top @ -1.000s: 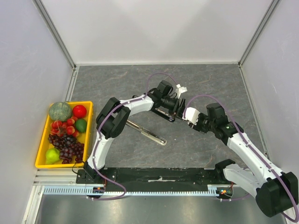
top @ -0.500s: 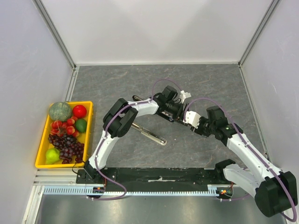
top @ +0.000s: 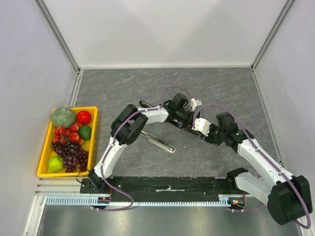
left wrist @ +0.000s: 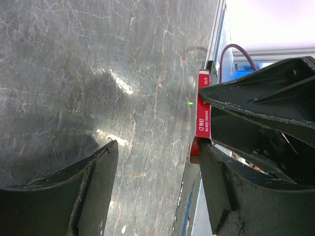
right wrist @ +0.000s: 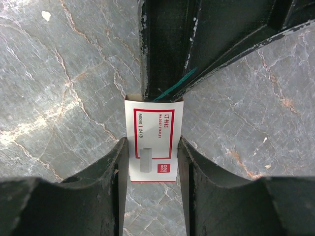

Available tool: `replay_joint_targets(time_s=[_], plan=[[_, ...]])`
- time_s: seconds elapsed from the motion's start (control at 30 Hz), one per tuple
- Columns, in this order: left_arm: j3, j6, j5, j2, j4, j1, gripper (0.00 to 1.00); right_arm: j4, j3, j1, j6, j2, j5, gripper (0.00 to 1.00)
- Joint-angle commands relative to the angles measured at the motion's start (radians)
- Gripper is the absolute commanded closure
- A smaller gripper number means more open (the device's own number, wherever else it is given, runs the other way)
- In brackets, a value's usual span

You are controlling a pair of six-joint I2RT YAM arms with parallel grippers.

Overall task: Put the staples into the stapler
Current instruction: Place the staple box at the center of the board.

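The staples box [right wrist: 152, 142], white with red print, is clamped flat between my right gripper's [right wrist: 152, 143] fingers above the table. It is hidden by the grippers in the top view. My left gripper [left wrist: 157, 147] is open; its right finger [left wrist: 236, 191] lies against the box's red edge [left wrist: 203, 118], and the box is not between its fingers. In the right wrist view the left gripper's black fingers [right wrist: 167, 49] meet the box's far end. The stapler [top: 160, 142] lies opened on the table left of both grippers, its metal rail pointing near-right.
A yellow tray [top: 95, 128] of fruit stands at the table's left edge. Grey walls enclose the table at the back and sides. The arms' black base rail [top: 167, 186] runs along the near edge.
My left arm has swung right, bringing its gripper up against the box. My right gripper has edged slightly lower, still holding the box. The stapler has not moved.
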Motion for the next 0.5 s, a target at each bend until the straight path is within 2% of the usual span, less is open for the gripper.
replay_joint_targets(time_s=[0.0,0.47], plan=[[0.007,-0.069,0.063,0.01,0.089,-0.073,0.27,0.198,0.016,0.005,0.011,0.001,-0.092,0.59],[-0.002,-0.089,0.078,0.022,0.118,-0.083,0.27,0.229,0.044,0.003,0.034,0.018,-0.104,0.6]])
